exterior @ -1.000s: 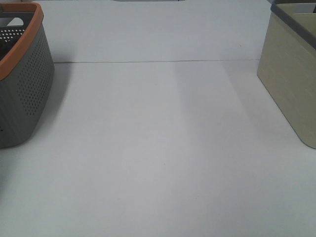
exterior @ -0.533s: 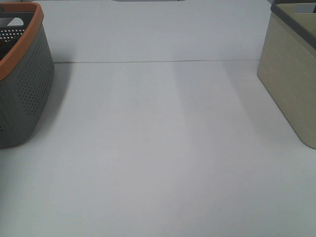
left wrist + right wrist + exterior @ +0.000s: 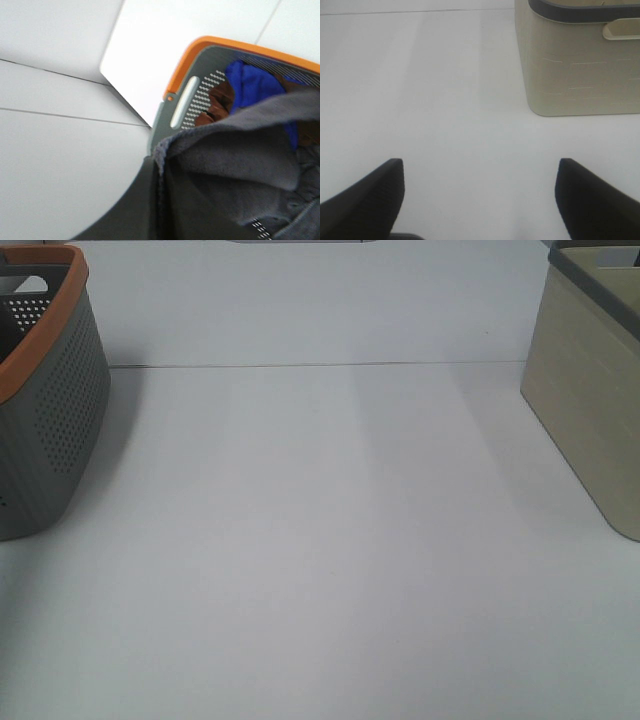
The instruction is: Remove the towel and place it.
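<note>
Bench, from up high: the bench (image 3: 320,540) is a white top; neither claw reaches into this view.
Baskets, from up high: a grey orange-rimmed basket (image 3: 60,410) stands at one edge, a beige basket (image 3: 585,410) at the other, well apart.
Towel, left wrist: the towel (image 3: 235,155) is bunched right against the left claw and trails down into the orange-rimmed basket below it, draped over the near wall.
Left claw, left wrist: clenched; its fingers are in plain view, pinching the towel at their tips.
Under the towel, left wrist: a blue cloth (image 3: 252,85) and a brown cloth (image 3: 217,102) lie in the basket beneath the claw, touching the towel.
Doing the lift well: I'd raise it straight up until the hanging edge clears the rim, slowly, so the other cloths do not come along.
Right claw, right wrist: the right claw (image 3: 480,167) is released, jaws spread wide, empty above bare bench.
Beige basket, right wrist: it stands ahead of the right claw, off to one side.
Placing: probably on the bench between the claws; spread it flat.
</note>
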`<move>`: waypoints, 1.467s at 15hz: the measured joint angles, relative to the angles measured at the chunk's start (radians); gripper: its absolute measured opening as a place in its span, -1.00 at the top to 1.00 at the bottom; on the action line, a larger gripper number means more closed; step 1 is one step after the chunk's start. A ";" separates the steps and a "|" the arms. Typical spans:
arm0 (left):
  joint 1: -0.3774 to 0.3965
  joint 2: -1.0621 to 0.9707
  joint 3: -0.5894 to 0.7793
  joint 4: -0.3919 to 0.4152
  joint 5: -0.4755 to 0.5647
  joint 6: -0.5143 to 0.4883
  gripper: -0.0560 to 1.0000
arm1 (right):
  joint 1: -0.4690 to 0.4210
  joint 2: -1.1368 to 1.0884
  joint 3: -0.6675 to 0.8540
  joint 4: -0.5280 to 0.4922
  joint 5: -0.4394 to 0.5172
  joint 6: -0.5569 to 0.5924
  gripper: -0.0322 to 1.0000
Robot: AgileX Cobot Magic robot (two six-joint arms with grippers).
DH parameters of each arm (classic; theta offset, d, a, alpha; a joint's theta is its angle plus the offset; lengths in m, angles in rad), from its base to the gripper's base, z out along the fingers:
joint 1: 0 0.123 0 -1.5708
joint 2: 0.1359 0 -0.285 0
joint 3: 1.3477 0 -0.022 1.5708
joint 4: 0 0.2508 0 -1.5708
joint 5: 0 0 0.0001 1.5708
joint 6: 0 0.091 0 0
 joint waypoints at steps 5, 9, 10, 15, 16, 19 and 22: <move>-0.160 -0.105 0.000 -0.016 -0.040 0.035 0.89 | 0.000 0.000 0.000 0.000 0.000 0.000 -0.63; -0.265 -0.116 -0.058 -0.016 -0.041 0.035 0.89 | 0.000 0.000 0.000 0.000 0.000 0.000 -0.63; -0.291 -0.116 -0.080 -0.016 -0.050 0.035 0.89 | 0.000 0.000 0.000 0.000 0.000 0.000 -0.63; -0.398 -0.074 -0.222 -0.013 -0.130 0.038 0.89 | 0.000 0.000 0.000 0.001 -0.001 0.000 -0.63; -0.432 -0.042 -0.258 -0.005 -0.156 0.039 0.89 | 0.000 0.012 -0.004 0.002 -0.008 0.000 -0.63; -0.545 0.063 -0.368 0.015 -0.180 0.030 0.89 | 0.000 0.091 -0.017 0.054 -0.082 -0.024 -0.63; -0.605 0.150 -0.377 0.107 -0.134 -0.006 0.89 | 0.000 0.206 -0.020 0.192 -0.222 -0.100 -0.63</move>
